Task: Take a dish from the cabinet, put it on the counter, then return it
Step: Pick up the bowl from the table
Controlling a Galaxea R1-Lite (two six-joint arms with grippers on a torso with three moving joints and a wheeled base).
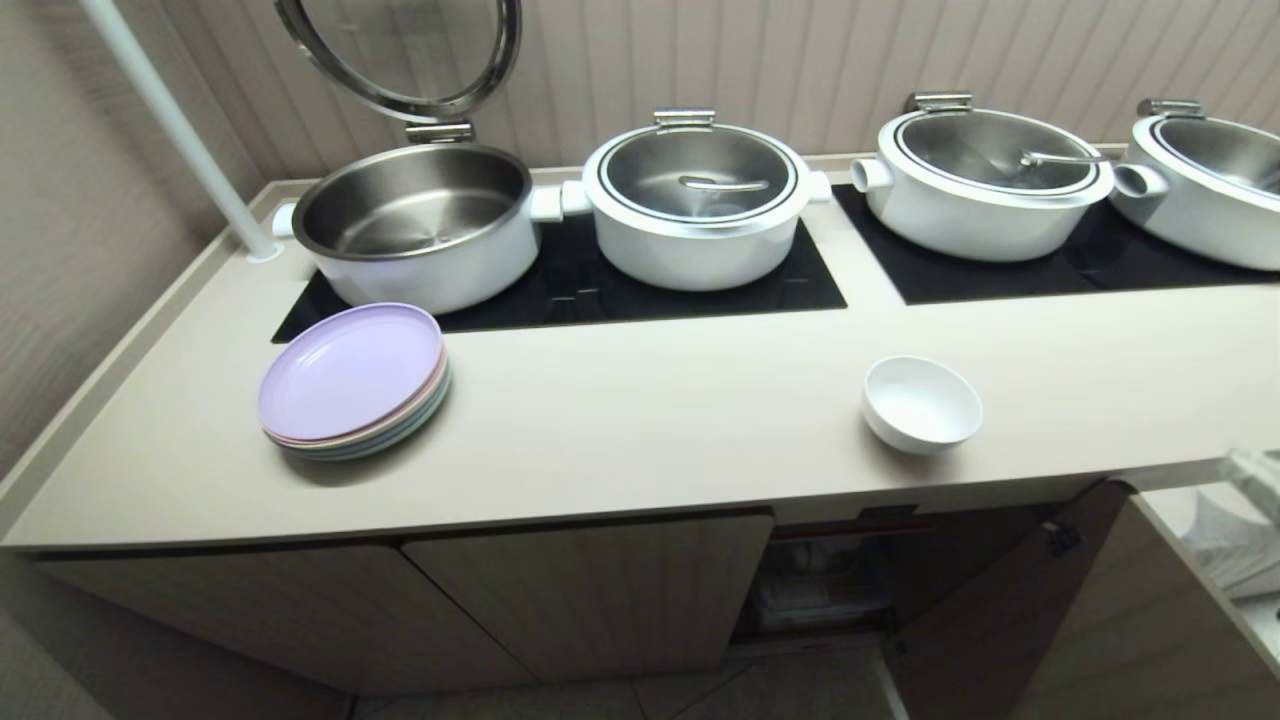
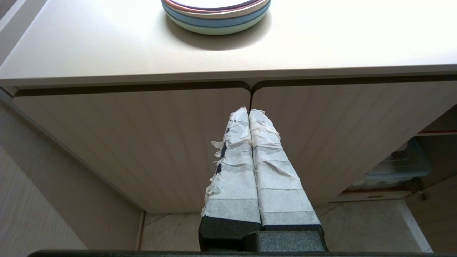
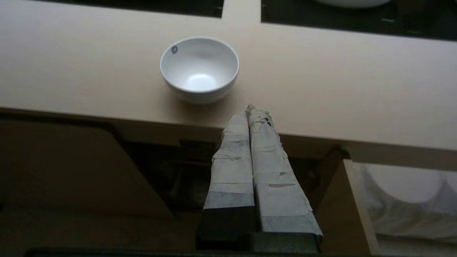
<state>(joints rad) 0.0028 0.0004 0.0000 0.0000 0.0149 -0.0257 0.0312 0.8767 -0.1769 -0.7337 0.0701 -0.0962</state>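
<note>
A white bowl [image 1: 921, 403] stood upright and empty on the cream tabletop [image 1: 640, 420], near its front edge and right of the middle, clear of everything else. Below that stretch of edge the cabinet [image 1: 820, 580] stood open: its door [image 1: 985, 610] was swung outward to the right, and inside, on a shelf with a red front edge, something pale like a clear container could be made out, though the interior was too dark to be sure. The two cabinet doors to the left were closed.

The right hand [image 3: 251, 110] was just visible at the right edge of the head view; its own camera showed it in front of the tabletop's edge, above the open cabinet, with its two tape-wrapped fingers [image 3: 232, 167] pressed together and holding nothing. The bowl sat just beyond and a little to one side of the fingertips, not touching them.

The left hand [image 2: 249, 111] was parked low before the closed doors, its taped fingers also pressed together and empty.

Toward the left end of the tabletop lay a stack of plates [image 1: 352, 382], lilac on top. Behind, on black hob panels [image 1: 640, 275], stood four white pots: the leftmost [image 1: 420, 225] with its lid raised, the others [image 1: 697, 205] covered.
</note>
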